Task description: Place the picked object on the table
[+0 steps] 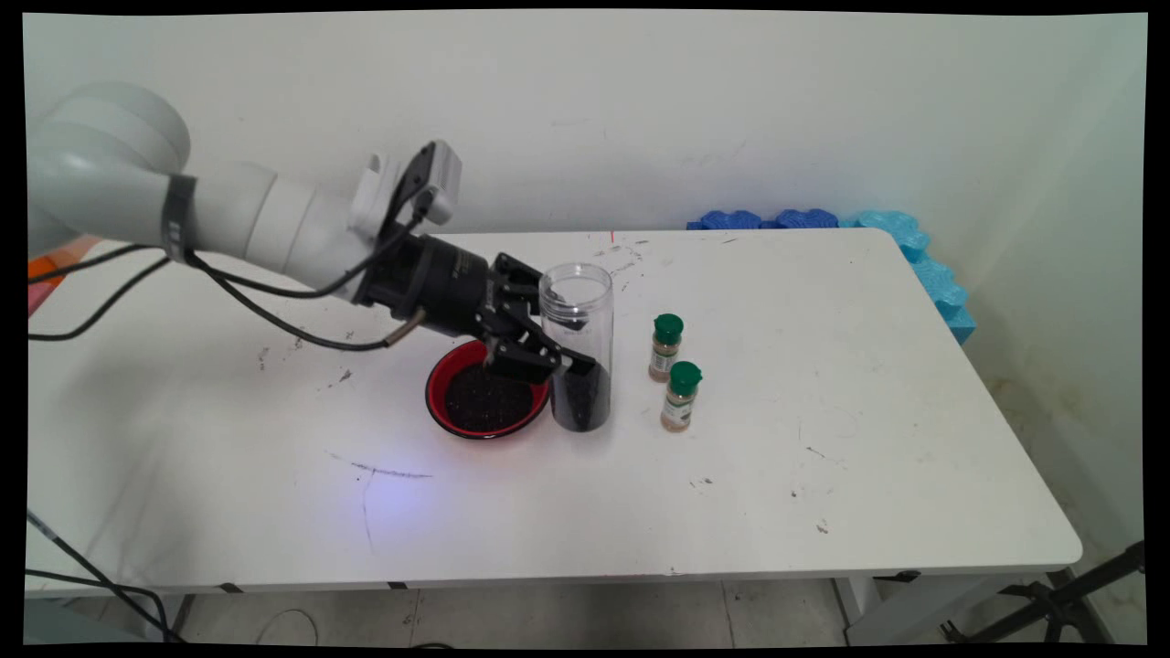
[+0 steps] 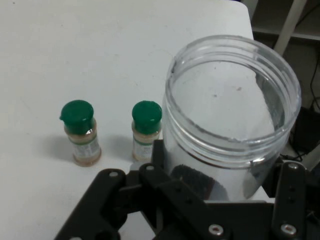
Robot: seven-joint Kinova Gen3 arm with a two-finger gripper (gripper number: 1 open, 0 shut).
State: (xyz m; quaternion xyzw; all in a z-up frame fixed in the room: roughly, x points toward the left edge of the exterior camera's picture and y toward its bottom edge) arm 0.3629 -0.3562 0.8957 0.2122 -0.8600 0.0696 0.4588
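Between the fingers of the hand [image 1: 574,343], closed around its lower half, a clear jar [image 1: 577,347] with dark grains stands on the tabletop [image 1: 823,475] touching a red bowl [image 1: 484,395], so a tilt could spill grains or knock the two spice bottles [image 1: 675,373] just beyond.

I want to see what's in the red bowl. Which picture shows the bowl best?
The main view. There the red bowl sits on the table below the claw, beside the clear jar, with something dark inside it. The hand view shows no bowl at all, only the jar, the claw's black linkage and two green-capped bottles.
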